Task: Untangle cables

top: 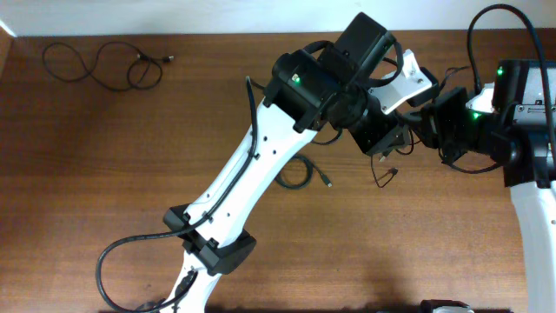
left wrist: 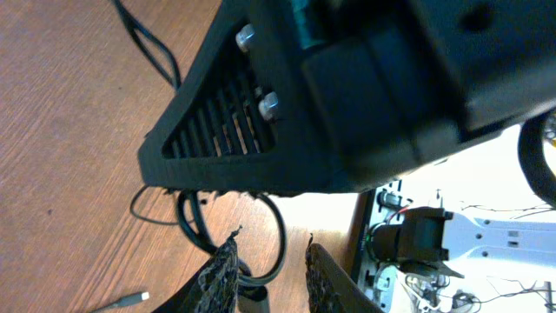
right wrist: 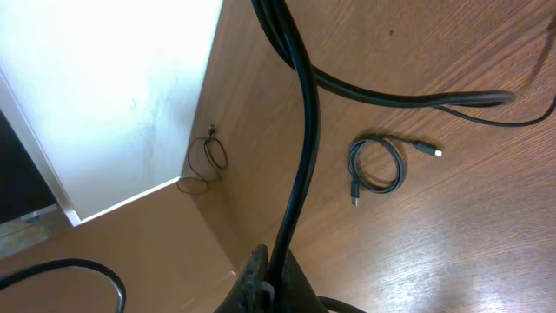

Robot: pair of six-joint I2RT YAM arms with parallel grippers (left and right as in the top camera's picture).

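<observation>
A thin black cable [right wrist: 301,130] runs up out of my right gripper [right wrist: 271,261], which is shut on it. In the overhead view the right gripper [top: 419,129] meets my left gripper [top: 387,141] above the table's back right, and a loose strand with a plug [top: 387,171] hangs below them. My left gripper [left wrist: 271,245] is open, its fingers either side of a black cable loop [left wrist: 280,235]. A small coiled cable [top: 297,176] lies on the table under the left arm; it also shows in the right wrist view [right wrist: 375,165].
A separate wavy cable [top: 100,65] lies at the table's back left corner and shows far off in the right wrist view [right wrist: 204,161]. A plug end [left wrist: 122,301] lies on the wood. The left arm's thick cable [top: 122,261] loops at the front left.
</observation>
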